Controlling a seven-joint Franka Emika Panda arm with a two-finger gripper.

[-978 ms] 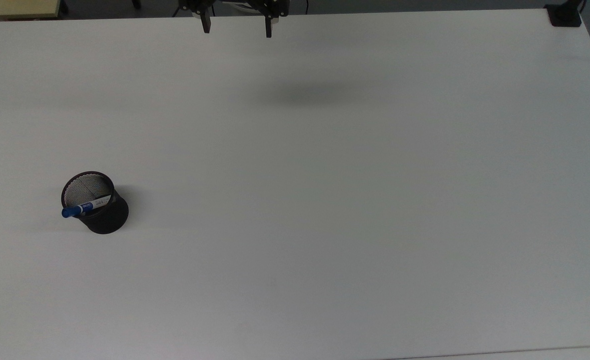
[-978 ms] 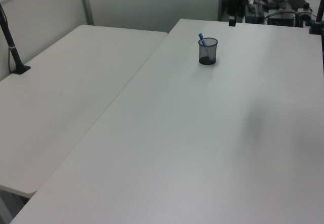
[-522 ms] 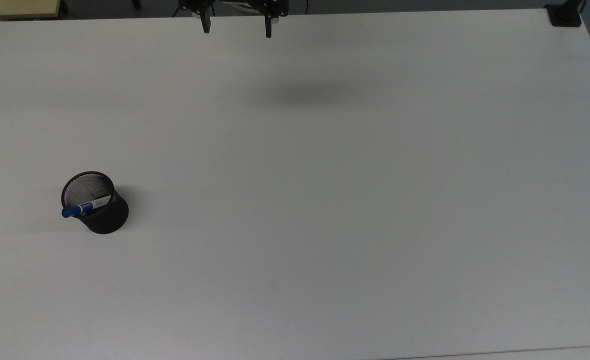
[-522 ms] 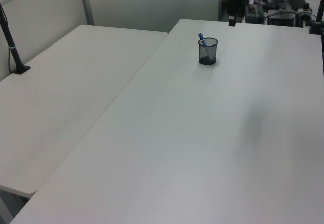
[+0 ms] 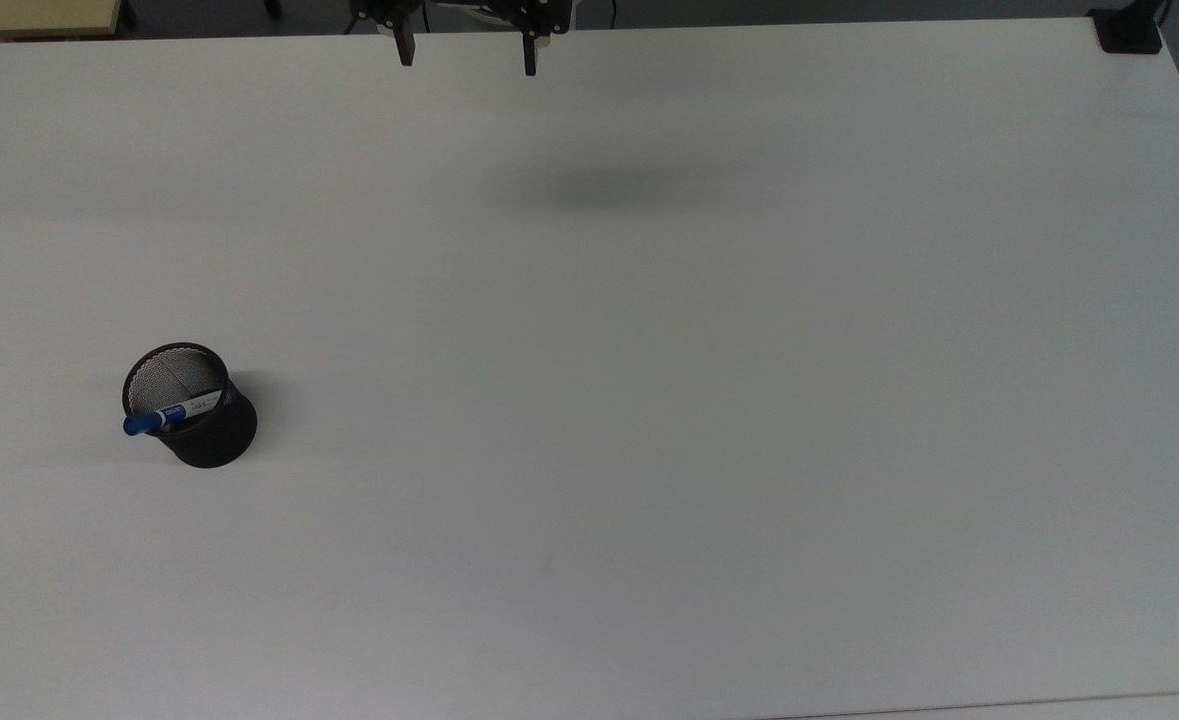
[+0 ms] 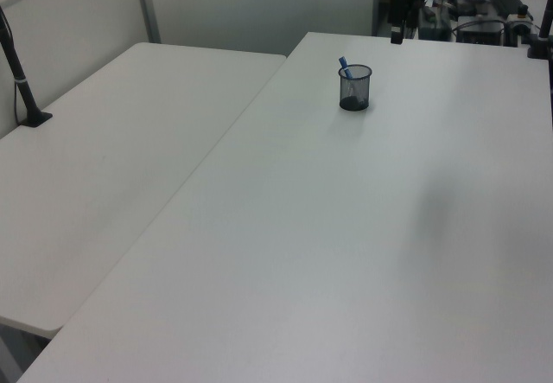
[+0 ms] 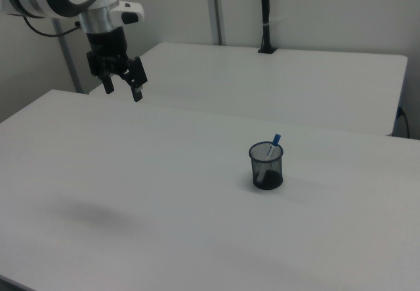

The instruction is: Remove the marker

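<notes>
White table (image 5: 649, 400), claw (image 5: 466, 60) at far edge.

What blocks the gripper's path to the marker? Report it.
Nothing visible does. The open gripper hangs above bare table, far from the marker, which leans in the black mesh cup, blue end above the rim.

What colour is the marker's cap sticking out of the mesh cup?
Blue, on the marker; clearest in the top view.

The marker (image 5: 171, 413) stands tilted in the cup (image 5: 211, 440) on the table (image 5: 649, 400), well apart from the gripper (image 5: 467, 58).
</notes>
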